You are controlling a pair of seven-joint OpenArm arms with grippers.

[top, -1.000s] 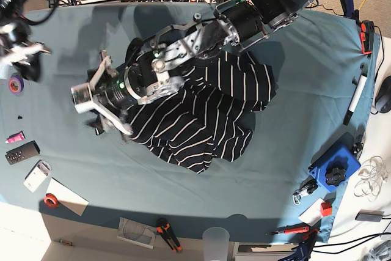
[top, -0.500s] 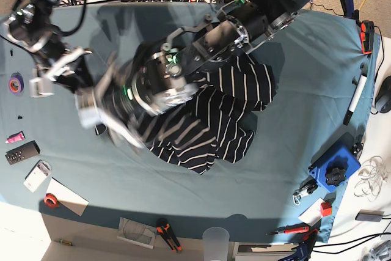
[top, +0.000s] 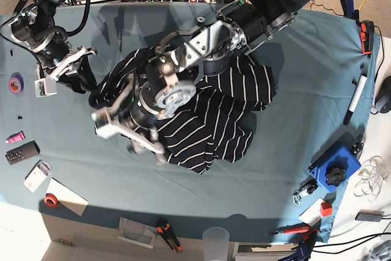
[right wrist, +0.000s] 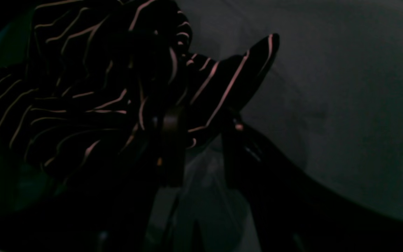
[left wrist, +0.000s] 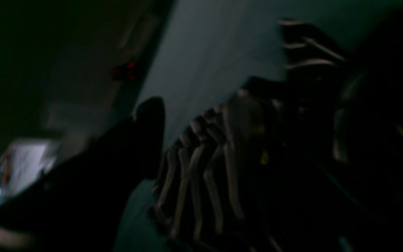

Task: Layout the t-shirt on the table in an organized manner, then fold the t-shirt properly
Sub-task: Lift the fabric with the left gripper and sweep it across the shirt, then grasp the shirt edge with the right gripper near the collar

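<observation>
The t-shirt (top: 214, 120), dark with thin white stripes, lies crumpled mid-table (top: 293, 151). My left gripper (top: 125, 137) hovers over its left front part with its white fingers partly open. The blurred, dark left wrist view shows one finger (left wrist: 149, 133) beside bunched striped cloth (left wrist: 201, 168). My right gripper (top: 85, 80) is at the shirt's far left edge, where the cloth is drawn out toward it. In the right wrist view, the gripper (right wrist: 201, 129) has a striped fold (right wrist: 222, 80) beyond its parted tips, with the rest of the shirt (right wrist: 65, 105) to the left.
A purple tape roll (top: 16, 82), a remote (top: 22, 151) and a red tape roll (top: 51, 200) lie along the left edge. Cutters (top: 168, 233) and a plastic cup (top: 215, 236) are at the front. A blue box (top: 335, 169) and a marker (top: 355, 99) are at the right.
My right arm swung in from the left edge to the shirt's left edge. My left gripper turned and moved toward the front. The shirt's left part is drawn out leftward.
</observation>
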